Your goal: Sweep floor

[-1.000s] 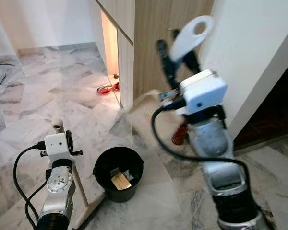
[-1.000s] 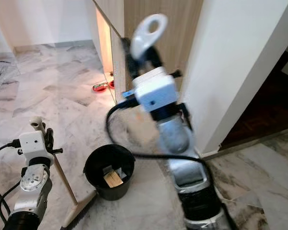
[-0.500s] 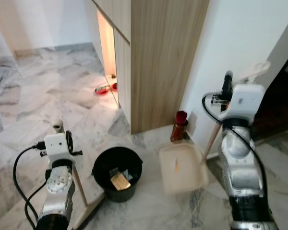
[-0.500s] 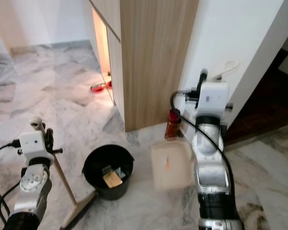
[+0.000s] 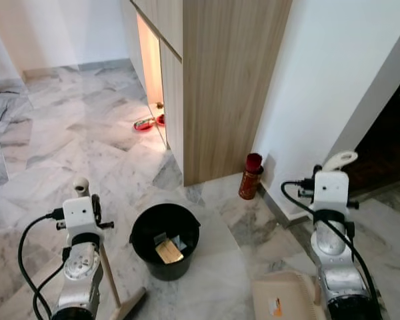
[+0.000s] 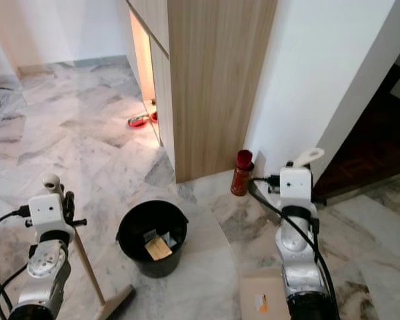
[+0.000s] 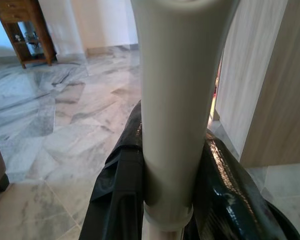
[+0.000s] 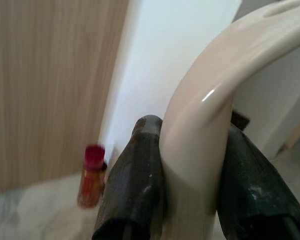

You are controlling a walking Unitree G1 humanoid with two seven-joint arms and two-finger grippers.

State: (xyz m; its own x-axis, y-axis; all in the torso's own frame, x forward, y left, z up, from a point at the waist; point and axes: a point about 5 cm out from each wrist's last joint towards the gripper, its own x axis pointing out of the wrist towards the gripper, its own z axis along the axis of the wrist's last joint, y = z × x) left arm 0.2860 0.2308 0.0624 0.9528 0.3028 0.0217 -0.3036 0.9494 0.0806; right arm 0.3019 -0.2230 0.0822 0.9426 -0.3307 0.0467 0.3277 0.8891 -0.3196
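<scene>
My left gripper (image 7: 167,165) is shut on the pale broom handle (image 7: 170,100). That handle (image 5: 105,263) stands tilted at the lower left, with the broom head (image 5: 131,307) on the floor beside the black bucket (image 5: 165,240). The bucket holds scraps of paper and card. My right gripper (image 8: 190,150) is shut on the cream dustpan handle (image 8: 210,95), whose looped end (image 5: 339,160) rises above the wrist. The dustpan tray (image 5: 280,305) lies low on the floor at the front right, with a small orange bit in it.
A red bottle (image 5: 251,177) stands on the floor at the foot of the white wall (image 5: 320,80). A wooden cabinet (image 5: 220,80) rises behind the bucket, with red bowls (image 5: 147,123) by its lit opening. A dark doorway (image 5: 387,147) is at the right. Marble floor (image 5: 67,133) stretches left.
My right arm swung the dustpan from high above the bucket, out to the right and down to the floor at the front right. The left arm and broom stayed nearly still.
</scene>
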